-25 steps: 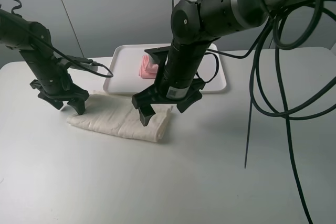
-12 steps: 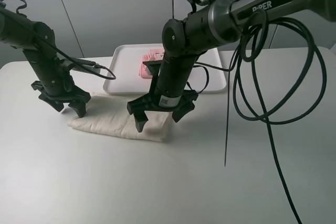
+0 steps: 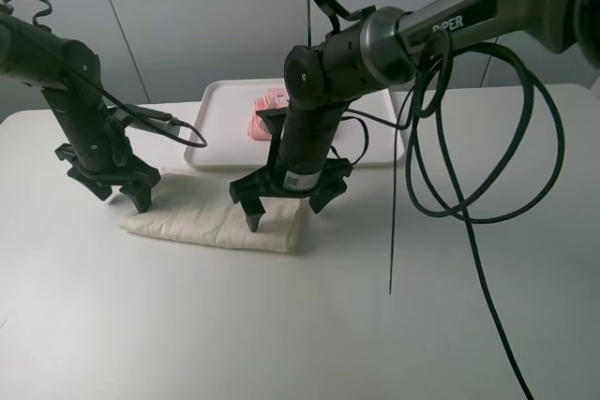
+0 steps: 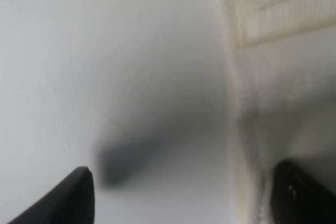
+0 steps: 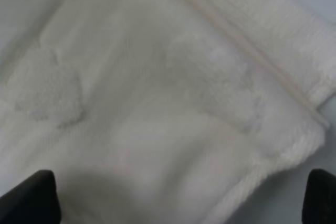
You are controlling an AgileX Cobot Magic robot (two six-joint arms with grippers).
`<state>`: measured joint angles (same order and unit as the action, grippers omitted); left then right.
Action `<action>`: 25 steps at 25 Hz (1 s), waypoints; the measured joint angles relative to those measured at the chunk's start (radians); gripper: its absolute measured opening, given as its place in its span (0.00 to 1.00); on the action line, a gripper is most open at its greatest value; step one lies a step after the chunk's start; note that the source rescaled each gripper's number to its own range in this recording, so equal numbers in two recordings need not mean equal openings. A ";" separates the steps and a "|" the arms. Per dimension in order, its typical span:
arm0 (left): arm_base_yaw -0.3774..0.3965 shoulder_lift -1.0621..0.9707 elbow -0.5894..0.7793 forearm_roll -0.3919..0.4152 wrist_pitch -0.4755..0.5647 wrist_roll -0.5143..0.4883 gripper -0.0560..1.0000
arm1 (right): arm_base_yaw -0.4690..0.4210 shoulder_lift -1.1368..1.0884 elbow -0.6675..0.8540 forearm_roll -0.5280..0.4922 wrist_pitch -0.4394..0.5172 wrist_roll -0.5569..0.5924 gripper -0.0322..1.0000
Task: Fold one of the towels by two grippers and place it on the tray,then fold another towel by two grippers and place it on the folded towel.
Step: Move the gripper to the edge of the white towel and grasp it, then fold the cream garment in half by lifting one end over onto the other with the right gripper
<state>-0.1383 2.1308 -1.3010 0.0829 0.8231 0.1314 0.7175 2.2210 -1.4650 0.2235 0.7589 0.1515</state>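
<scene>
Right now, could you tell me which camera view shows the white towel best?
The exterior high view: it shows the whole white towel lying on the table. The right wrist view gives only a blurred close-up patch of it; the left wrist view catches just one edge.

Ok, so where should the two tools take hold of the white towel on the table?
At its two short ends, from above. The white towel lies flat as a long strip, so only its edges offer a lip. The left tool hangs open astride the left end's edge, the right tool open over the right end; closing there would likely pinch both.
</scene>
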 joint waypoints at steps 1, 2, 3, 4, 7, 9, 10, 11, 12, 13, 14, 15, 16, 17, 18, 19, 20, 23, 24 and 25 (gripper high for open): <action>0.000 0.000 0.000 0.000 0.000 0.000 0.89 | 0.000 0.008 0.000 0.000 0.000 0.000 1.00; 0.000 0.000 0.000 0.001 0.000 0.000 0.89 | 0.000 0.018 -0.005 -0.002 0.005 -0.005 1.00; 0.000 0.000 0.000 0.003 0.000 0.000 0.89 | 0.000 0.020 -0.007 0.000 0.005 -0.007 1.00; 0.000 0.000 0.000 0.003 0.000 0.000 0.89 | 0.000 0.020 -0.007 0.000 0.005 -0.008 1.00; 0.000 0.000 0.000 0.003 0.000 0.000 0.89 | 0.000 0.020 -0.007 0.000 0.005 -0.010 0.99; 0.000 0.000 0.000 0.005 0.000 -0.003 0.89 | 0.000 0.022 -0.007 0.000 0.003 -0.012 0.91; 0.000 0.000 0.000 0.005 0.000 -0.003 0.89 | 0.000 0.023 -0.007 0.000 0.001 -0.012 0.84; 0.000 0.000 0.000 0.005 0.000 -0.003 0.89 | 0.000 0.024 -0.007 0.000 0.001 -0.012 0.78; 0.000 0.000 0.000 0.006 -0.002 -0.003 0.89 | 0.000 0.026 -0.007 0.000 0.001 -0.014 0.72; 0.000 0.000 0.000 0.007 -0.002 -0.003 0.89 | 0.000 0.026 -0.007 0.000 0.001 -0.016 0.66; 0.000 0.000 0.000 0.007 -0.002 -0.003 0.89 | 0.000 0.027 -0.007 0.000 0.001 -0.016 0.62; 0.000 0.000 0.000 0.007 -0.002 -0.005 0.89 | 0.000 0.026 -0.007 0.000 0.000 -0.016 0.59; 0.000 0.000 0.000 0.007 -0.002 -0.005 0.89 | 0.000 0.026 -0.007 0.000 -0.001 -0.016 0.56; 0.000 0.000 0.000 0.007 -0.004 -0.005 0.89 | 0.000 0.028 -0.007 0.000 -0.005 -0.016 0.52; 0.000 0.000 0.000 0.007 -0.004 -0.005 0.89 | 0.000 0.029 -0.007 0.000 -0.008 -0.016 0.48; 0.000 0.000 0.000 0.007 -0.004 -0.005 0.89 | 0.000 0.030 -0.007 0.002 -0.013 -0.020 0.42; 0.000 0.000 0.000 0.007 -0.004 -0.005 0.89 | 0.000 0.030 -0.007 0.004 -0.016 -0.024 0.35; -0.002 0.000 0.000 0.010 -0.006 -0.005 0.89 | 0.000 0.034 -0.007 0.017 -0.030 -0.046 0.10; -0.002 0.000 0.000 0.010 -0.007 -0.005 0.89 | 0.000 0.034 -0.007 0.019 -0.033 -0.053 0.07; -0.002 0.000 0.000 0.010 -0.007 -0.005 0.89 | 0.000 0.034 -0.007 0.021 -0.038 -0.057 0.07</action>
<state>-0.1399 2.1308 -1.3010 0.0932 0.8159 0.1265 0.7175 2.2548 -1.4719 0.2441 0.7204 0.0944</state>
